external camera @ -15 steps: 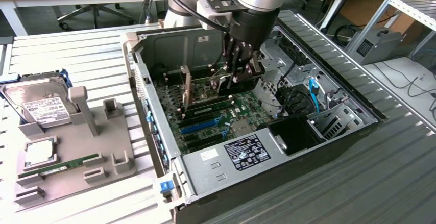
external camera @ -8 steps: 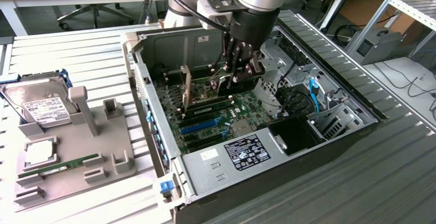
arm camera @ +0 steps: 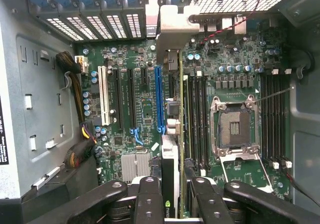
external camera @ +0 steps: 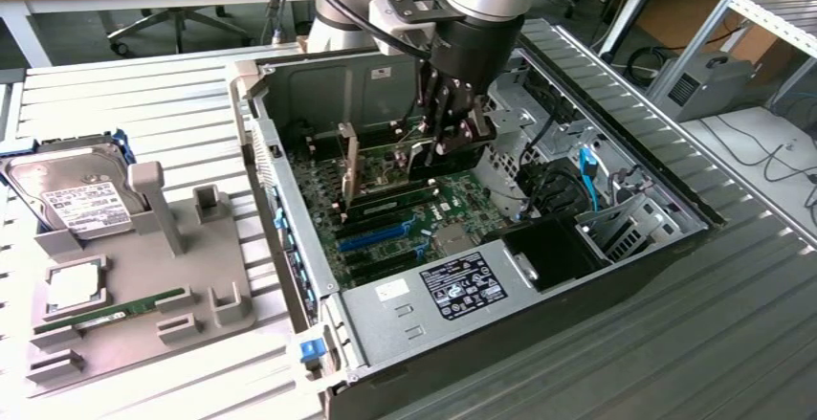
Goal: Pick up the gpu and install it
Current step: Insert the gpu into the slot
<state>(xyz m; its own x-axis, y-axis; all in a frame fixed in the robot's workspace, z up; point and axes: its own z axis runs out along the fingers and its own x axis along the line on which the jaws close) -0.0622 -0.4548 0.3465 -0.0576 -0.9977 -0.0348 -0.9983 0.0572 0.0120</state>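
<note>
**Card in the claw, down inside the case**

On the slatted grey metal surface (external camera: 141, 104) lay the open black-and-silver computer case (external camera: 271, 152). The arm's black claw (external camera: 450, 138) reached down inside it, narrowed onto the gpu (external camera: 389, 169), a thin flat black expansion card with a pale metal bracket (arm camera: 175, 26) at one end. The card stood on edge over the green motherboard (external camera: 383, 248), just beside the long blue slot (arm camera: 159, 98); whether it touched any slot I could not tell.

To my eye it was light and stiff but fragile. It looked best pinched along its upper edge near the middle, as here, clear of the components and the contact edge, and kept square.

Around it, the black cable bundle (external camera: 549, 186) and the bare silver processor socket (arm camera: 234, 126) sat close enough to snag or knock. Well apart, on the grey moulded tray (external camera: 191, 276), lay the silver hard drive (external camera: 77, 195) and the narrow green RAM stick (external camera: 109, 313).
</note>
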